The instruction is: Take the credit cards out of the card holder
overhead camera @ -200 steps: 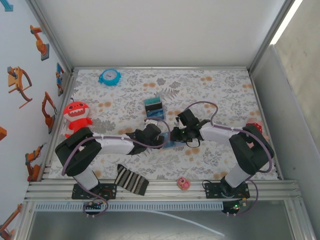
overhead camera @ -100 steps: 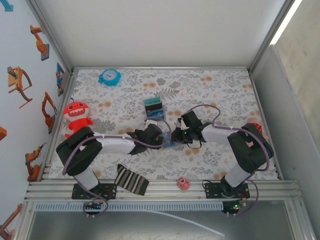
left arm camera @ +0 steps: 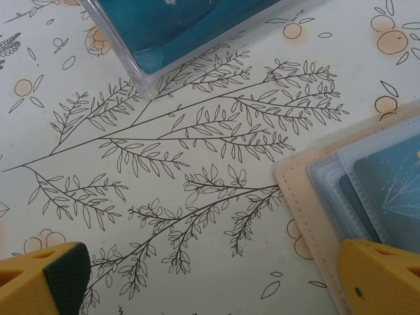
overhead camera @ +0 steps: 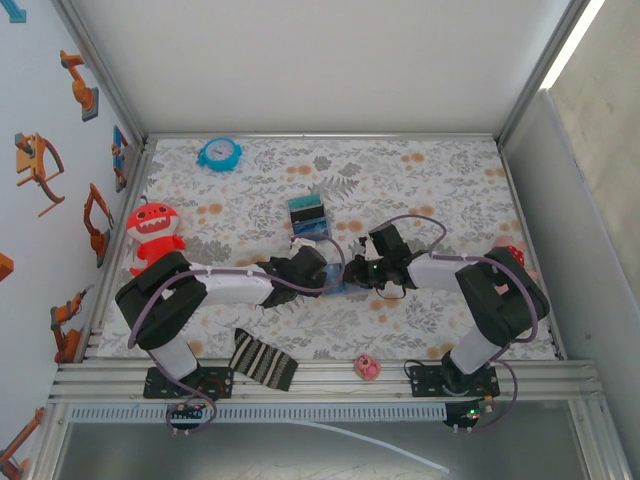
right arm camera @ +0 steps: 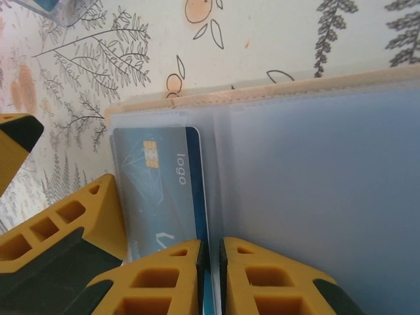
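Near the middle of the flower-printed tablecloth [overhead camera: 420, 190], between the two arms, the tan folding card holder with pale blue plastic sleeves [overhead camera: 336, 288] lay open and flat. The left gripper [left arm camera: 210, 282] stood with its yellow fingers wide apart, one fingertip [left arm camera: 380, 275] resting on the holder's stitched edge, seemingly pinning it. The right gripper [right arm camera: 211, 252] had its fingers almost together on the long edge of a blue credit card printed "logo" [right arm camera: 161, 187], which sat mostly inside its sleeve. The step in hand looked like the extraction of this card, with the grip in place. The next move would call for a steady, straight pull out of the sleeve while the case is held down. Whether the pinch caught sleeve plastic too, I could not tell.
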Controlling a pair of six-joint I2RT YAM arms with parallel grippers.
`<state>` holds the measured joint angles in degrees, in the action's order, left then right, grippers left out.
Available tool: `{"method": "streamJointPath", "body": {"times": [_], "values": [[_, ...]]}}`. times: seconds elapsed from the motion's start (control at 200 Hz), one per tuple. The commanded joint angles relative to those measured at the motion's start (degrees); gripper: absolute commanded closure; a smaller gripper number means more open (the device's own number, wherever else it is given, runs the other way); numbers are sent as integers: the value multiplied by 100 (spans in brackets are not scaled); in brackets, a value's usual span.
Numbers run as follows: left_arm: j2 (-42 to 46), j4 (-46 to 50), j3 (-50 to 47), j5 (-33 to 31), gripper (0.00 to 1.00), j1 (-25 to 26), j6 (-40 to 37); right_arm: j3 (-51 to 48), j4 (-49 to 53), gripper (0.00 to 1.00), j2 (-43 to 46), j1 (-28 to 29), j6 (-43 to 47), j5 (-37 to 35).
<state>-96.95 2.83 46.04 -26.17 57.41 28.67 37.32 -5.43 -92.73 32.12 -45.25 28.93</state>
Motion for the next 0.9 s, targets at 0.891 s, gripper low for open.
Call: {"method": "streamJointPath", "body": {"times": [0.891], "values": [[-94,391,116,-177,3,49,-106,-63,-222,82,-24,-65,-106,180]]}}
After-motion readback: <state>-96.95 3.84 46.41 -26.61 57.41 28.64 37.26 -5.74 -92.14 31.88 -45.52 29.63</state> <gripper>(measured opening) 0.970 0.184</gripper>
